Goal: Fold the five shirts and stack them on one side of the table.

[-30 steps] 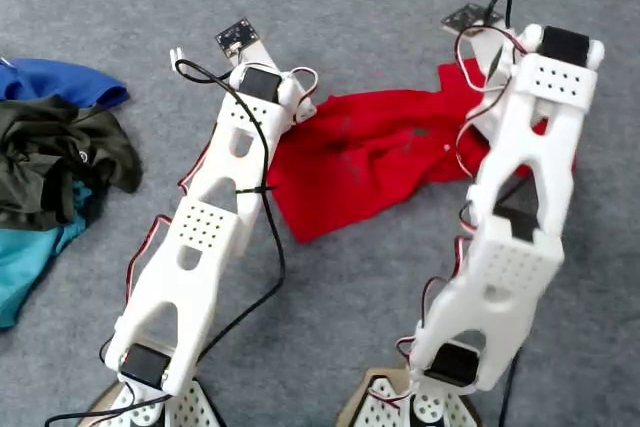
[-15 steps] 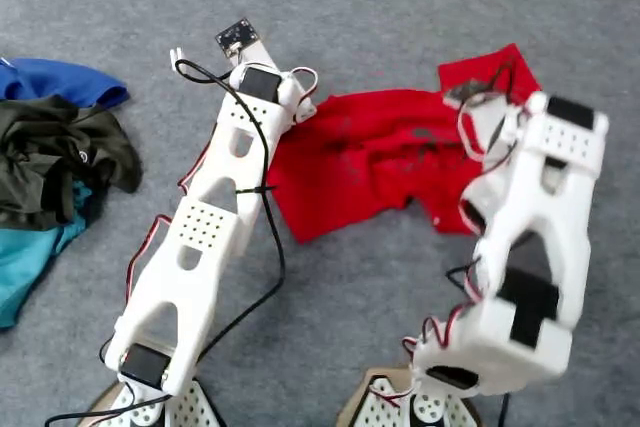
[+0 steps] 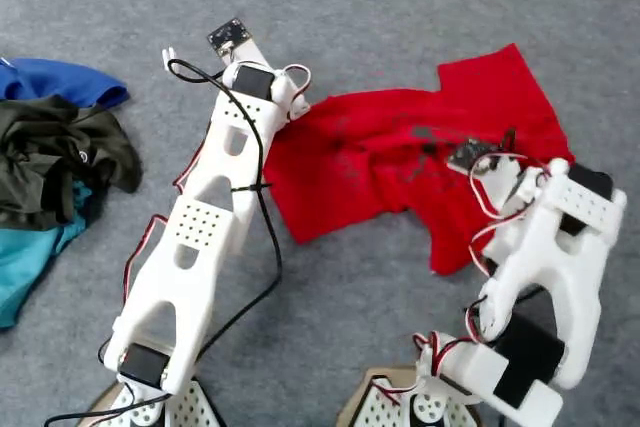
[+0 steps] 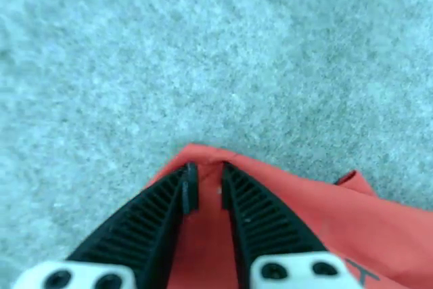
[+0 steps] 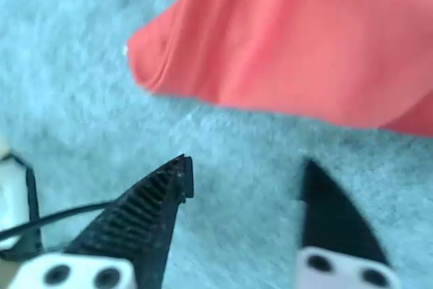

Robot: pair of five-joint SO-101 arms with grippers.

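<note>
The left claw [image 4: 206,182] is almost closed and is starting to let go of a corner of the red shirt [image 4: 304,228] between its tips. I think it held that corner so the shirt could be pulled flat before folding. The rest of the shirt lies back under the claw, wrinkled, on the grey table [image 4: 203,45].

The right claw [image 5: 247,167] is wide open with nothing in it. It hangs over bare table, and the shirt's edge is just ahead of its tips, not touching. It looks ready to grab there.

Far off to the side of the left claw sits a pile [image 3: 50,167] of unfolded shirts. Nothing blocks the claws, but the right arm [image 3: 545,267] hangs over part of the shirt.
</note>
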